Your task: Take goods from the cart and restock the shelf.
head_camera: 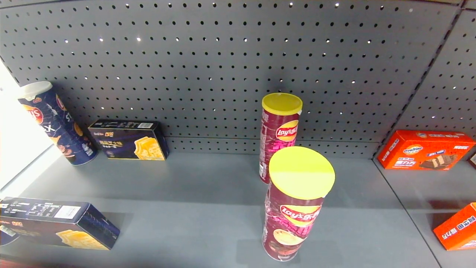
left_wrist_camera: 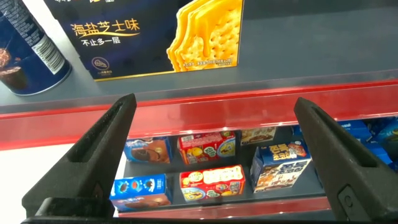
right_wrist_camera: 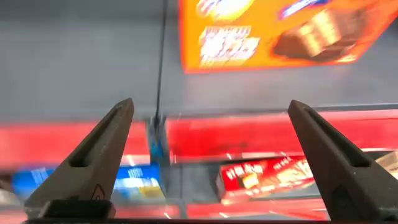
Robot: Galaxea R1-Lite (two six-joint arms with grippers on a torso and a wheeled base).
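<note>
Two maroon chip cans with yellow lids stand upright on the grey shelf [head_camera: 208, 208], one at the front [head_camera: 293, 208] and one behind it [head_camera: 279, 134] near the pegboard. My left gripper [left_wrist_camera: 214, 162] is open and holds nothing; it hangs in front of the shelf's red front edge [left_wrist_camera: 211, 109], below a dark cracker box [left_wrist_camera: 155, 37]. My right gripper [right_wrist_camera: 214, 162] is open too, with nothing in it, before the red edge [right_wrist_camera: 249, 134] and under an orange box [right_wrist_camera: 273, 31].
On the shelf's left are a dark blue chip can [head_camera: 55, 123] and two dark cracker boxes [head_camera: 130, 139] [head_camera: 55, 223]. Orange boxes [head_camera: 424, 149] [head_camera: 457, 227] lie in the right bay. A lower shelf holds several small boxes [left_wrist_camera: 208, 168].
</note>
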